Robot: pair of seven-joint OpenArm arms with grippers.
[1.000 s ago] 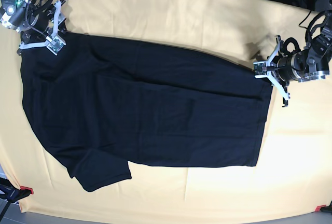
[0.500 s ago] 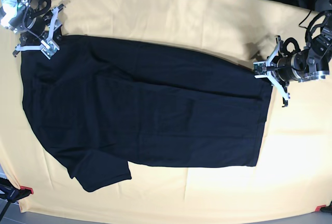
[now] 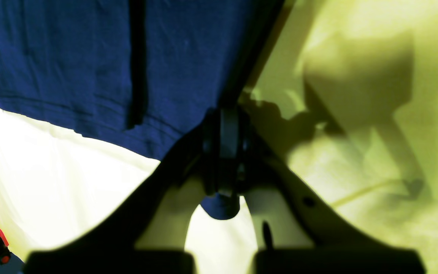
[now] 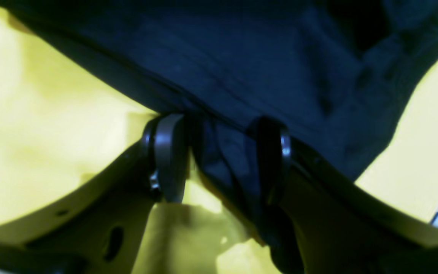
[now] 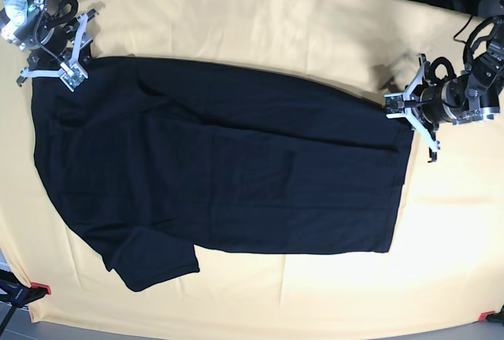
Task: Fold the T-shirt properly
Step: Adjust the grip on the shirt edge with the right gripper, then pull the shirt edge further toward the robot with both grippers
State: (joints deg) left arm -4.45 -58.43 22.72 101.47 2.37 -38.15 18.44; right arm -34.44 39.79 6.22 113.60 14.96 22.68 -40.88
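The T-shirt (image 5: 220,175) lies spread across the yellow tablecloth (image 5: 260,25) that covers the table, its long body running from the left side of the scene to the right, with one short sleeve (image 5: 153,257) sticking out toward the near left corner. It looks mostly flat, with a faint lengthwise crease through the middle and a few soft ripples near the left end, and it may already be doubled along its length, though from here I cannot be sure.

The left pincer (image 5: 403,104) sits at the right end of the shirt, at its far corner. Its jaws are pressed together, and the left wrist view shows a small tongue of dark cloth pinched between them (image 3: 221,152), so it is gripping the T-shirt's edge.

The right pincer (image 5: 71,60) is at the far left corner of the shirt. Its jaws stand apart, and in the right wrist view a bunched bit of the shirt's hem hangs in the gap between the two fingers (image 4: 169,156), not squeezed. I would say it is not holding anything.

By my judgement the folding proper is barely begun: the shirt is laid out and one corner is secured, but no crosswise fold shows, the near sleeve is untucked, and the left-end corner is not gripped.
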